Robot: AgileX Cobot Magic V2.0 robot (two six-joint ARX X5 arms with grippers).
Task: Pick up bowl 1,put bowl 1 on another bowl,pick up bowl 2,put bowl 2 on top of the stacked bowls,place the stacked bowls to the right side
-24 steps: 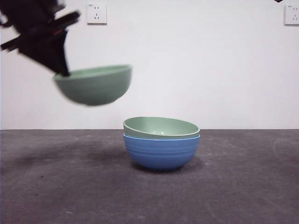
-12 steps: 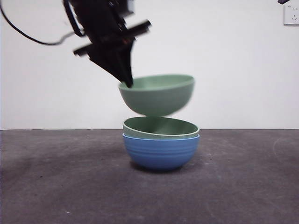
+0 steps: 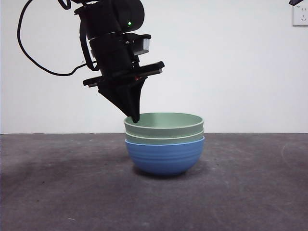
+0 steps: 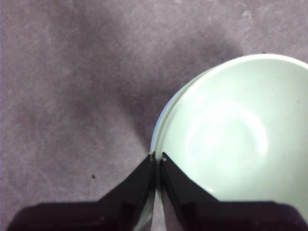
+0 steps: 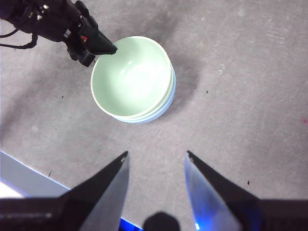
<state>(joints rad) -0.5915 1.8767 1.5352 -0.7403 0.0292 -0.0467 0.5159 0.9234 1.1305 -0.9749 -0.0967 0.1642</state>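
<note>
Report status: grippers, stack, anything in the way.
Left gripper shut on top green bowl's rim, bowl seated in stack. Right gripper open, hovering clear. Blue bowl at bottom. Nothing blocking.

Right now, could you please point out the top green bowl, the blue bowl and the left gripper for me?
top green bowl [image 3: 166, 122], front view, outer wall below the rim.
blue bowl [image 3: 164, 156], front view, ribbed outer wall.
left gripper [image 3: 134, 118], front view, fingertips at the bowl's rim.

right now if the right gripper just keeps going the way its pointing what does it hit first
Probably the bare table, just short of the stacked bowls. The right gripper hangs high with open jaws, and nothing shows between it and the table. Depth is unclear, so it could clip the stack instead.
</note>
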